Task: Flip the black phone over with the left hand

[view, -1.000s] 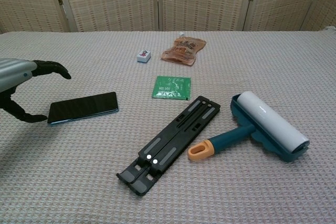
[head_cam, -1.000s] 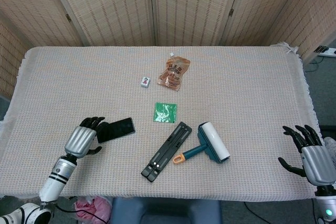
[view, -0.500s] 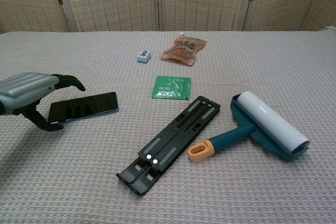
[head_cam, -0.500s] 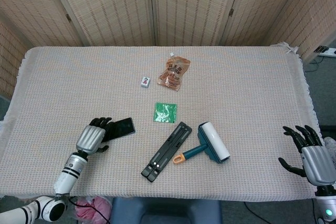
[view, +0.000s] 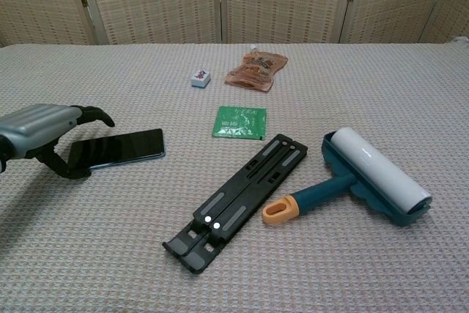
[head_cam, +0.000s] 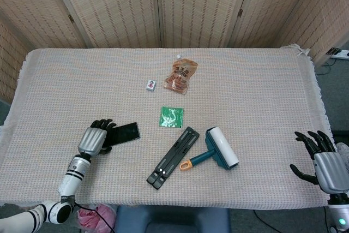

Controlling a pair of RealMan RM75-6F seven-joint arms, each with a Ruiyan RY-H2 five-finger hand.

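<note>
The black phone (view: 117, 149) lies flat left of the middle of the table (head_cam: 256, 80), screen up. The left hand (view: 44, 131) sits at the phone's left end, fingers curved over it and thumb low at its near corner; whether they grip it I cannot tell. The right hand (head_cam: 322, 159) hovers off the front right corner, fingers spread, holding nothing.

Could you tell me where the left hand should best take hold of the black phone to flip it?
Probably its near-left short end, coming from the left. The black phone lies flat, screen up, on the tablecloth, and the left hand already straddles that end, fingers above and thumb at the front edge.
</note>
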